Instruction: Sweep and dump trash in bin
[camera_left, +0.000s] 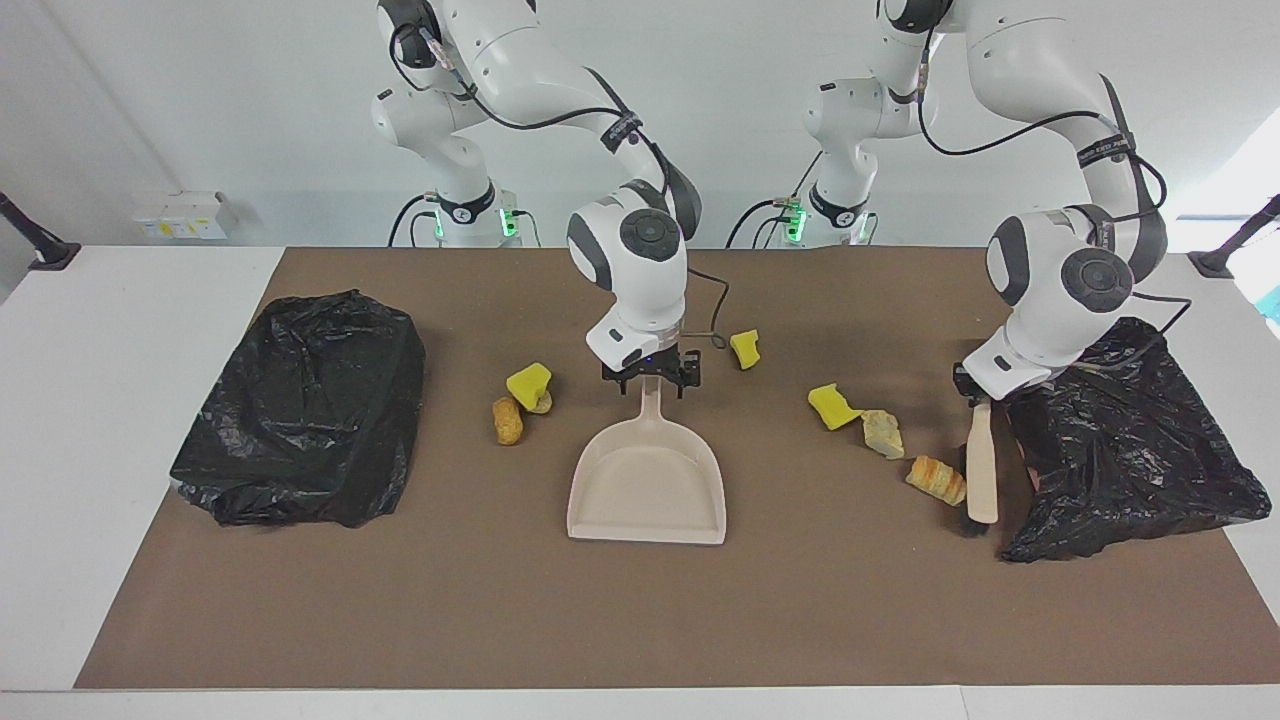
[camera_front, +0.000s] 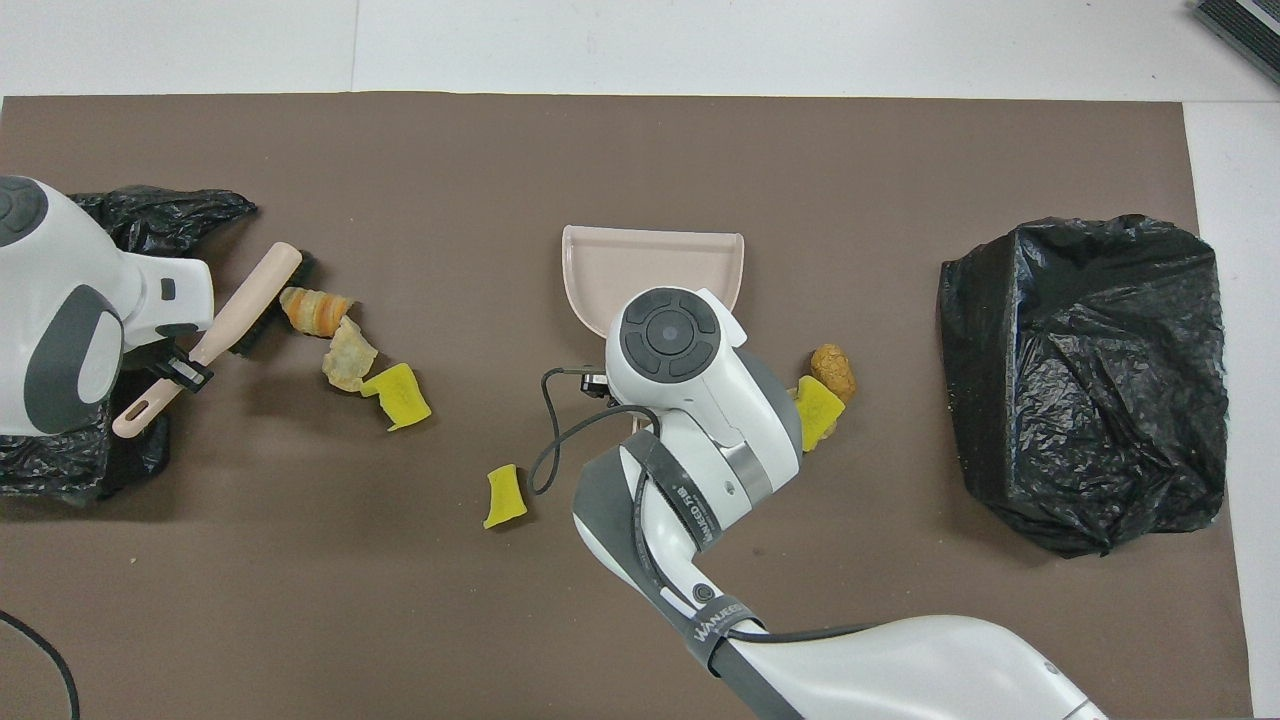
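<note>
Two end effectors busy: my left (camera_left: 968, 388) clamps the brush (camera_left: 982, 462), my right (camera_left: 650, 377), grip unclear, straddles the dustpan (camera_left: 647, 478) handle—scraps (camera_left: 936, 479) may scatter past it.

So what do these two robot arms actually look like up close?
Both arms, the left arm and the right arm, are glossy white with rounded joints capped by dark grey discs. Black cables run along them, held by black straps with white lettering. Green lights glow at their bases. Each ends in a small black claw: the left gripper and the right gripper.
</note>
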